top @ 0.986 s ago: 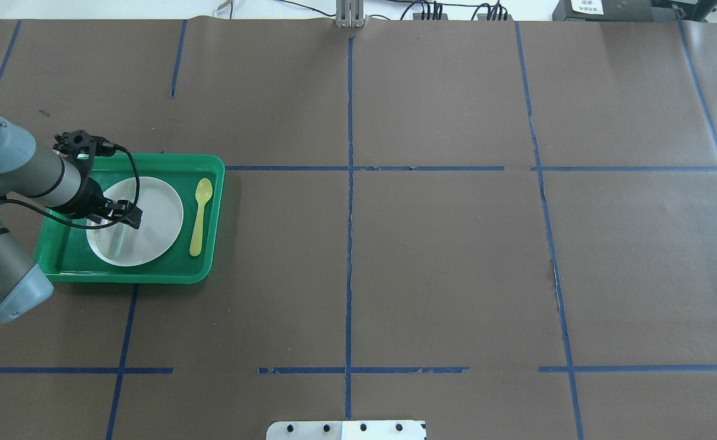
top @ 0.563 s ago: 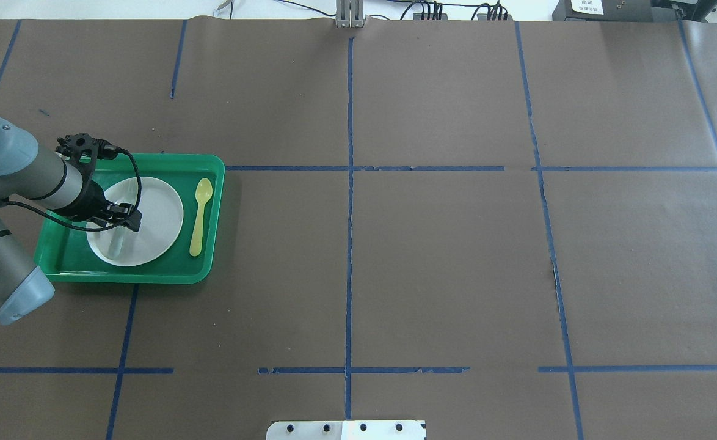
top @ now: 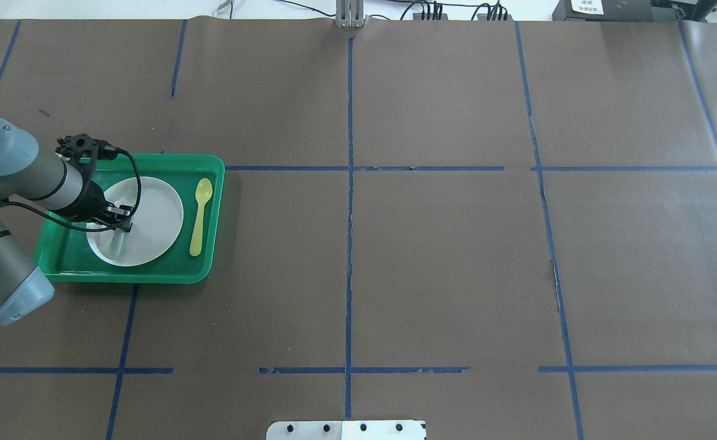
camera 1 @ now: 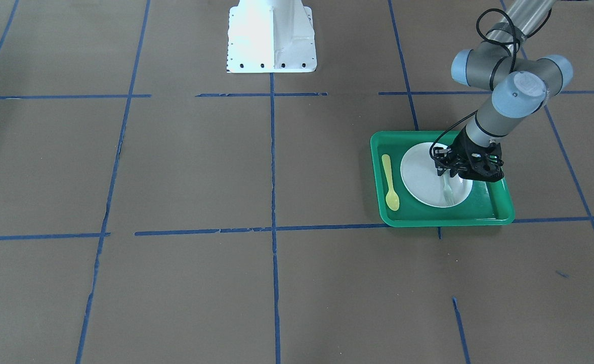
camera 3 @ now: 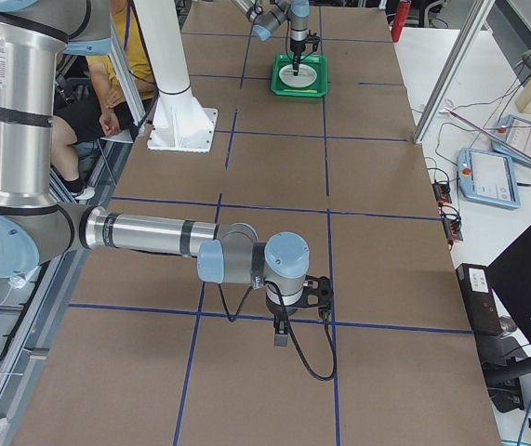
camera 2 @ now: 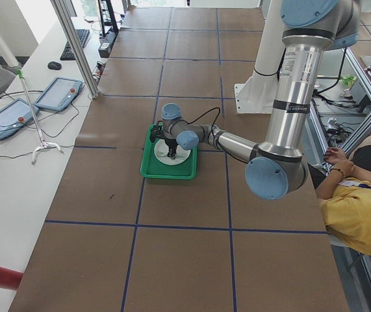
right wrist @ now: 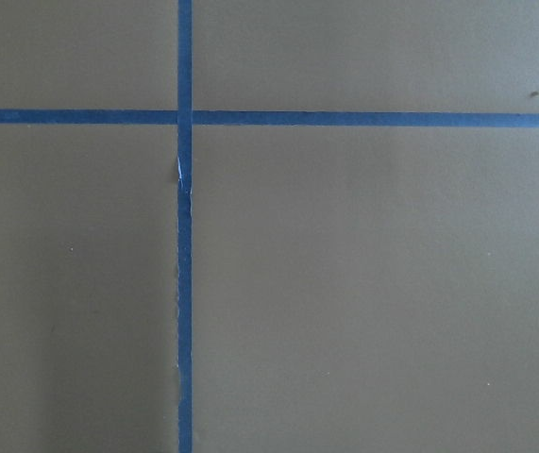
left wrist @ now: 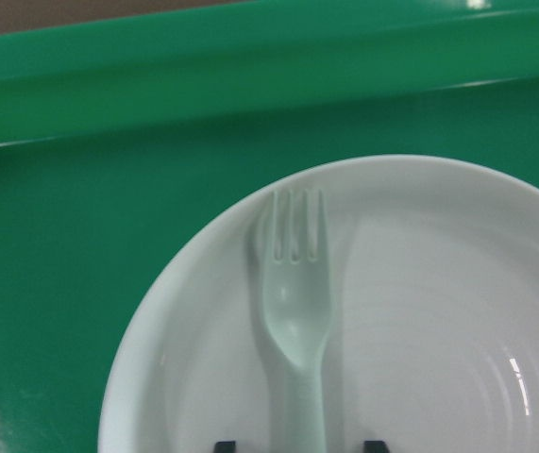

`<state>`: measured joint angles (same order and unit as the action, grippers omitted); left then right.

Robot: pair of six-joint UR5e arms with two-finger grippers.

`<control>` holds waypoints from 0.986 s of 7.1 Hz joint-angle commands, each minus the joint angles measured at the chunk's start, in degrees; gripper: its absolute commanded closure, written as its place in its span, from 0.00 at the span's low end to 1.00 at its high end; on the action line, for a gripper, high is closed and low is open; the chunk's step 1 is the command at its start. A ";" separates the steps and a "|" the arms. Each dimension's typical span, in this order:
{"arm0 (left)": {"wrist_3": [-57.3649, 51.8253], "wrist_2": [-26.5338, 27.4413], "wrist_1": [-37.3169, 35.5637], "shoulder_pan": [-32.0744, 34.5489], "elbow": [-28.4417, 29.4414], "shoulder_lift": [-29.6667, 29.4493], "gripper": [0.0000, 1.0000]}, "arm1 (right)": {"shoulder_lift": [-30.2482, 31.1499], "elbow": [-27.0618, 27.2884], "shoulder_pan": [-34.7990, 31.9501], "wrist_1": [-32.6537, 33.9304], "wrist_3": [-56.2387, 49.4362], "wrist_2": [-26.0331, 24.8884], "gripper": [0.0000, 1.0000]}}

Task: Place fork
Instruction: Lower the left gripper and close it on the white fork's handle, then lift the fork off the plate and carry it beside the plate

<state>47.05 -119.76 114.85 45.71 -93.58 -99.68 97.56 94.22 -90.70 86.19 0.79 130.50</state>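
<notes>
Since the fork [left wrist: 295, 311] lies flat on the plate [left wrist: 420, 311] in the green tray [left wrist: 156, 94], with the left hand [left wrist: 298, 445] closing its fingers [left wrist: 224, 445] beside the handle, an off-centre squeeze could flick this slim fork away.

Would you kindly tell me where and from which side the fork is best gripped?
Grip the fork by its handle, near the middle, from straight above. It lies flat on the plate, so only a top approach fits. The handle is slim and straight, while the head is wider. The left claw is closing astride the handle, which looks well suited.
</notes>
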 commanded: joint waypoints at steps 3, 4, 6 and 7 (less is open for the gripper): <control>-0.11 -1.34 -0.85 0.26 -1.78 0.18 1.00 | 0.00 0.00 0.00 0.03 0.00 0.02 0.00; -0.11 -5.27 -1.03 0.96 -3.53 0.70 1.00 | 0.00 0.00 0.00 0.03 0.00 -0.06 0.00; 0.06 -9.68 -6.00 8.48 -5.03 0.80 1.00 | 0.00 0.00 0.00 0.03 0.00 0.02 0.00; 0.06 -11.18 -9.61 10.87 -4.86 0.89 1.00 | 0.00 0.00 0.00 0.03 0.00 0.02 0.00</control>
<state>47.05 -128.65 109.45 53.09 -98.21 -98.88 97.56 94.22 -90.70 86.22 0.79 130.51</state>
